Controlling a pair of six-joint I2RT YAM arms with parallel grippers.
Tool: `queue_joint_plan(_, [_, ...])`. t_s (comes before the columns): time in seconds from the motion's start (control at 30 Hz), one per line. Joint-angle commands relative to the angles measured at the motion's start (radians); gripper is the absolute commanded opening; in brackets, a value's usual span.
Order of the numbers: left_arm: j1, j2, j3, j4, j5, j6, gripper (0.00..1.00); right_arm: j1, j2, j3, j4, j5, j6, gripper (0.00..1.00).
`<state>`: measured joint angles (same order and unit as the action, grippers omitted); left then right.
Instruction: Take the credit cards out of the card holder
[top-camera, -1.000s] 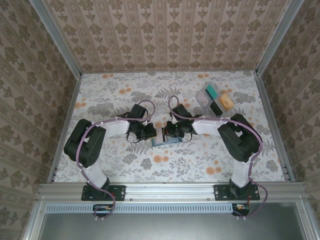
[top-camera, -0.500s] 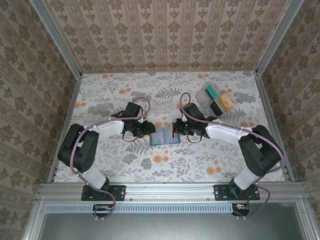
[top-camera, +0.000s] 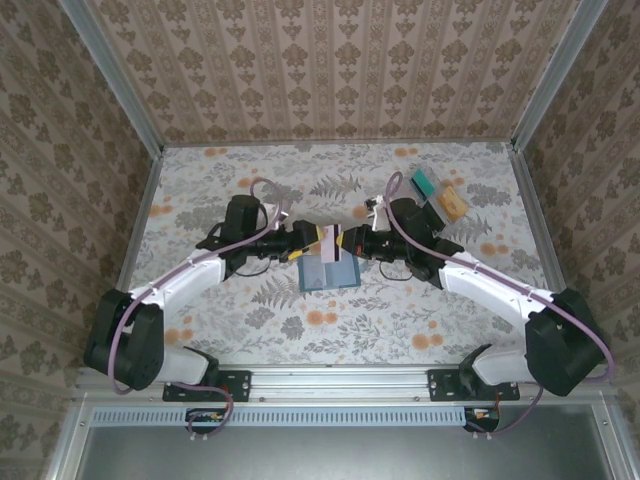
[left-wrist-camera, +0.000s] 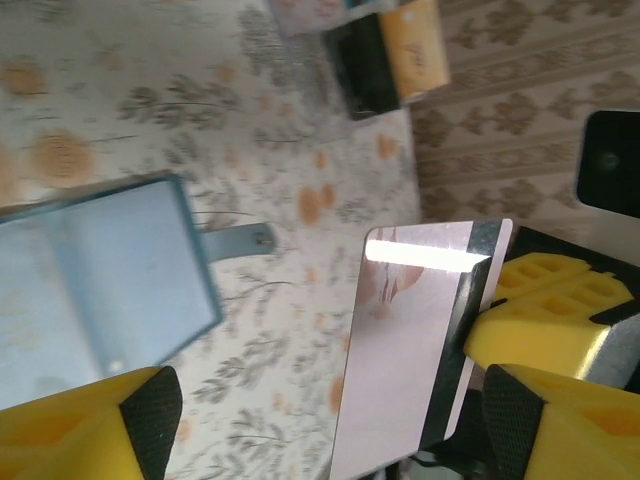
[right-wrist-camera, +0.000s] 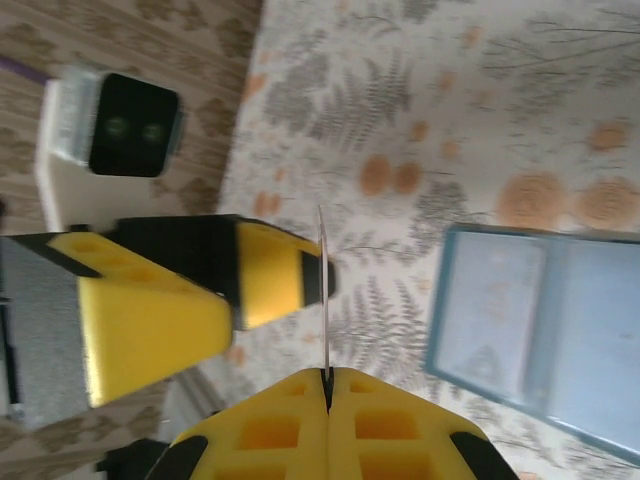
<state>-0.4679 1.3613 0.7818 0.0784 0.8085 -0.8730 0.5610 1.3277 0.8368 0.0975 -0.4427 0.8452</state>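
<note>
Floral paper covers the desk (top-camera: 200, 200), and the card holder (top-camera: 330, 272) lies open and flat at its centre. Over the holder's far edge a pale credit card (left-wrist-camera: 410, 340) is held off the desk, clamped by one edge in the right end effector (top-camera: 350, 241). The left end effector (top-camera: 308, 240) faces it with fingers spread wide, gripping nothing. Loose cards (top-camera: 432, 192) lie at far right. To do this step well, the left should close on the card's free edge, and the right should hold it steady and let go only once the left grips it.
</note>
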Motion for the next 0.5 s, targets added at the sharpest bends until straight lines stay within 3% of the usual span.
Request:
queue_joint_plan(0.0, [0.005,-0.030,-0.020,0.201,0.147,-0.127,0.83,-0.013,-0.039,-0.008,0.113,-0.095,0.096,0.00])
queue_joint_plan(0.1, [0.005,-0.040,-0.014,0.276,0.190,-0.185,0.78,-0.027,-0.035,-0.013,0.166,-0.129,0.148,0.00])
queue_joint_plan(0.27, [0.005,-0.045,-0.004,0.393,0.221,-0.282,0.57,-0.069,-0.018,-0.025,0.277,-0.199,0.244,0.00])
queue_joint_plan(0.47, [0.005,-0.036,-0.013,0.490,0.216,-0.360,0.36,-0.097,0.004,0.022,0.276,-0.261,0.258,0.00])
